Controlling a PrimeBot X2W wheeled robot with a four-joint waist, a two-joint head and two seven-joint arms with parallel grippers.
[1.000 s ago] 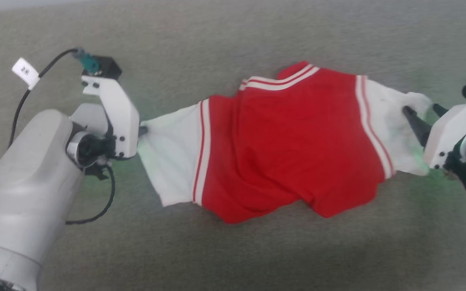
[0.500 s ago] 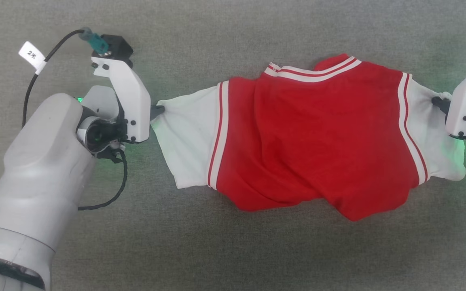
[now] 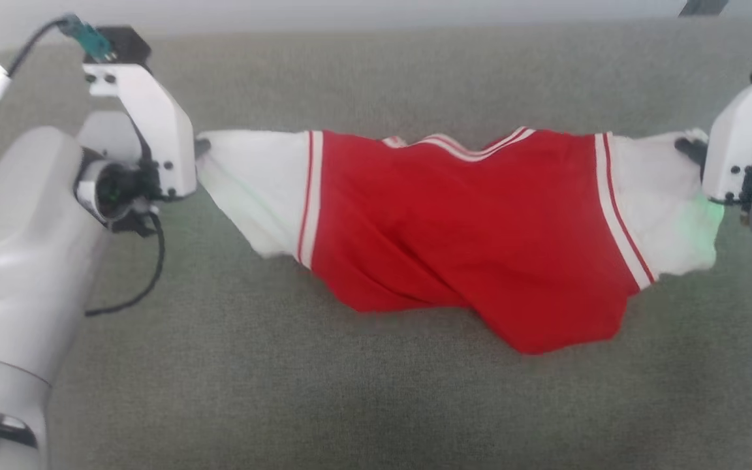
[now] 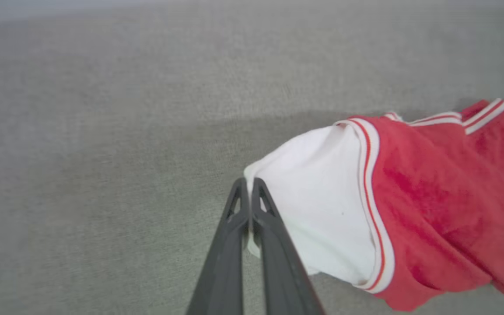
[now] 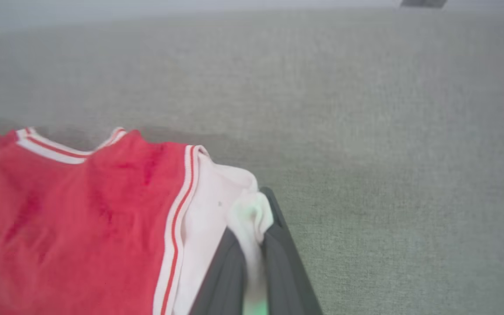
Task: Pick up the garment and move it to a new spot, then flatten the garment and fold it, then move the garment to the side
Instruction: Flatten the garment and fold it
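Observation:
The garment (image 3: 467, 228), a red jersey with white sleeves and striped trim, hangs stretched between both grippers above the grey-green surface, its body sagging toward the lower right. My left gripper (image 3: 201, 145) is shut on the tip of one white sleeve (image 4: 317, 205), the dark fingers (image 4: 263, 218) pinched together on the cloth. My right gripper (image 3: 689, 147) is shut on the other white sleeve (image 5: 217, 218), with cloth bunched between its fingers (image 5: 278, 245). The striped collar (image 3: 474, 147) faces the far side. No number shows on the visible face.
A grey-green felt-like surface (image 3: 350, 405) spreads under everything, with its far edge (image 3: 376, 19) near the top of the head view. A black cable (image 3: 134, 294) loops from the left wrist.
Both grippers have lifted and pulled the sleeves apart, so the jersey now hangs stretched and raised. The head view has also shifted, showing the surface's far edge.

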